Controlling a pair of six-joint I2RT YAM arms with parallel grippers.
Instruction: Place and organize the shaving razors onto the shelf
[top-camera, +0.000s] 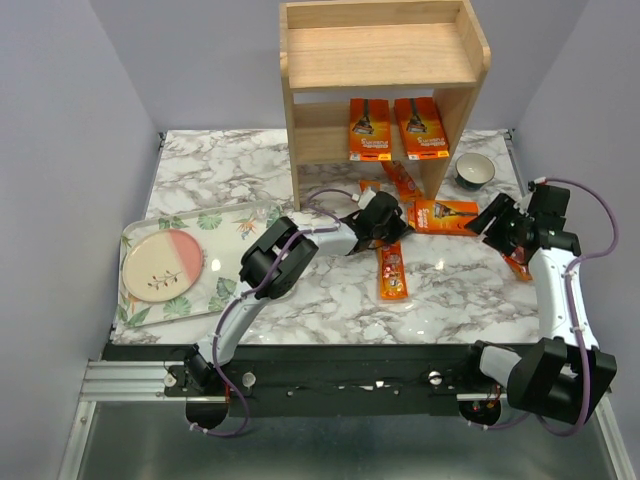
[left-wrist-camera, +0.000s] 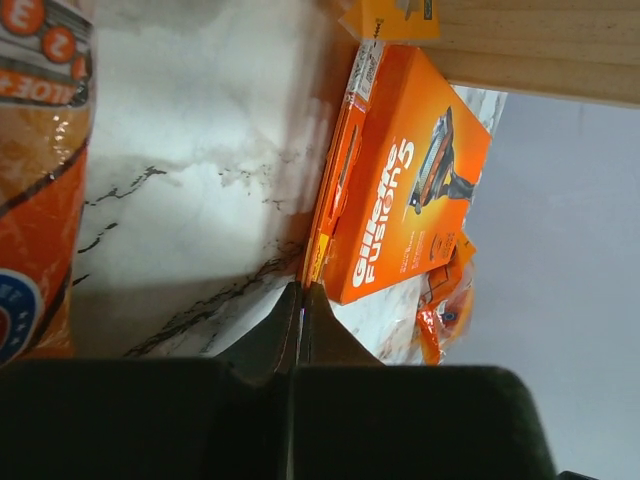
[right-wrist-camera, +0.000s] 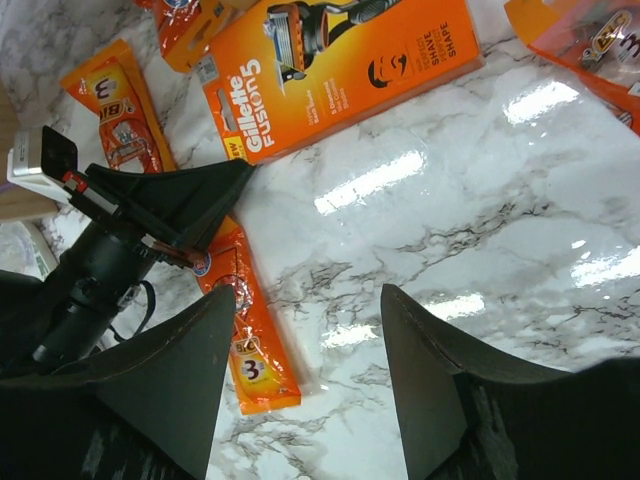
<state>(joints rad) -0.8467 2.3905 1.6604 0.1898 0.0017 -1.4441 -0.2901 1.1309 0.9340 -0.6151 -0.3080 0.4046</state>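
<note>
Your left fingers (left-wrist-camera: 300, 312) are pressed shut. They are thin dark wedges with nothing seen between them, and their tips sit right at a corner of the wide card (top-camera: 446, 215). That card is a flat, glossy orange cardboard rectangle lying right of mid-surface.

Your right fingers (top-camera: 497, 226) are spread wide, blunt black triangles holding nothing, over bare surface (top-camera: 450, 305), which is a shiny white-grey marble pattern.

The shelf (top-camera: 380, 55) is pale plain wood, boxy, with two tiers and solid side panels, at the middle of the far edge. On its lower tier the left shelf pack (top-camera: 368, 128) and the right shelf pack (top-camera: 421, 128) lie flat side by side, both flat orange cards.

- **Long blister pack** (top-camera: 391, 272): a narrow orange strip under clear plastic, flat mid-surface, toward the near edge from the left fingers.
- **Short blister pack** (top-camera: 402, 180): lies by the foot of the shelf's right panel.
- **Third blister pack** (top-camera: 517, 265): near the right edge, mostly hidden under the right arm.

A round bowl (top-camera: 475, 170) sits toward the far right corner. At the left edge, a rectangular leaf-print tray (top-camera: 215, 222) carries a round pink-and-cream plate (top-camera: 163, 265).
</note>
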